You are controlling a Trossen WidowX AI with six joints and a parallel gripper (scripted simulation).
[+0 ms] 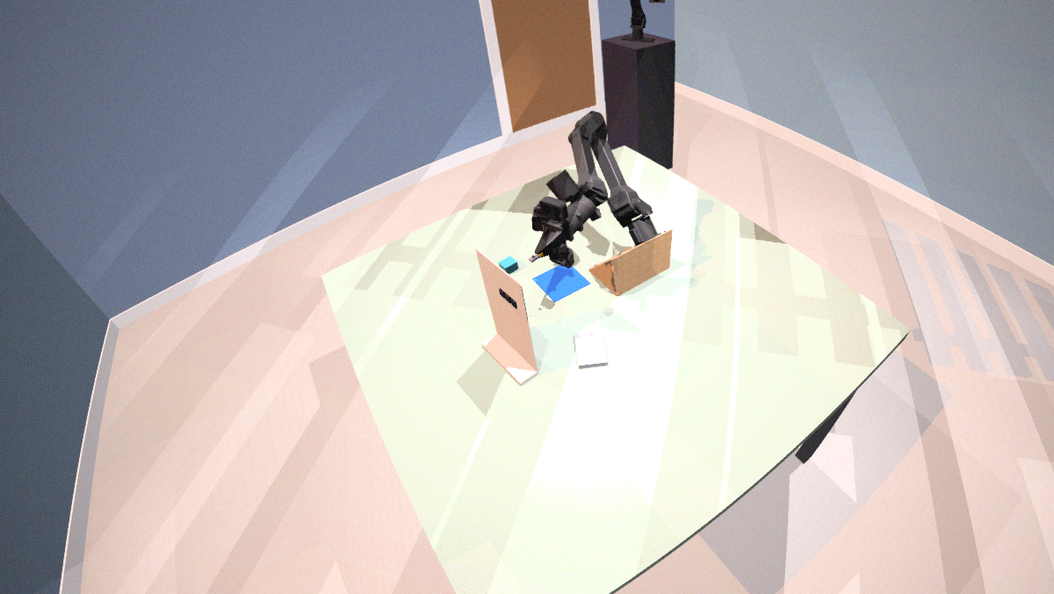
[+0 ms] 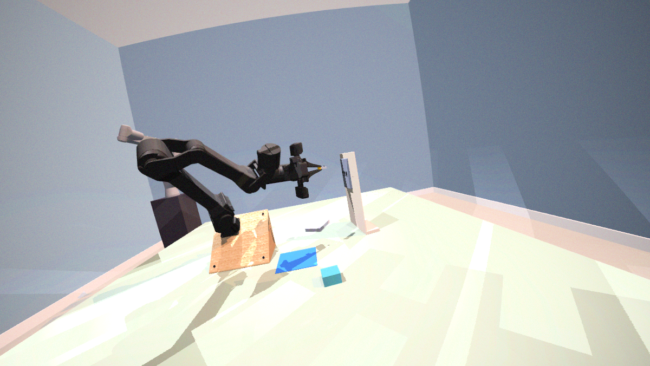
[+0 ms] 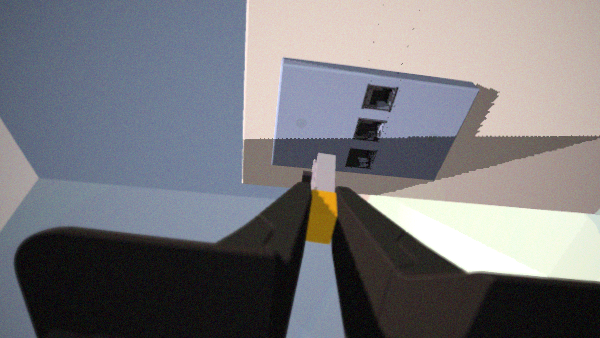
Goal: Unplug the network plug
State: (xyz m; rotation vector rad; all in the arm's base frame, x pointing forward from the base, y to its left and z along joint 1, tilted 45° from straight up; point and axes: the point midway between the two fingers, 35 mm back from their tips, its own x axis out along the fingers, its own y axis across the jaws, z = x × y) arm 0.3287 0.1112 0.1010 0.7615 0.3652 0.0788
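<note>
Blue walls rise behind a pale green table [image 1: 663, 413] with pink floor around it. My gripper [image 3: 320, 197] is clenched on the plug [image 3: 322, 200], pinching its yellow back end while the white tip sticks out forward. The plug is out of the socket and in the air, near the panel [image 2: 352, 190] but not touching it. On the panel's grey plate [image 3: 320, 110] I see three dark sockets [image 3: 379, 97] stacked in a row. Below and behind my fingers lies the blue square [image 2: 298, 260], just beside my wooden base block [image 2: 245, 245]. A teal cube [image 2: 331, 275] sits near the square's far side, and a flat white piece [image 1: 590, 349] lies near the panel's foot. Open table spreads wide toward the near edges.
</note>
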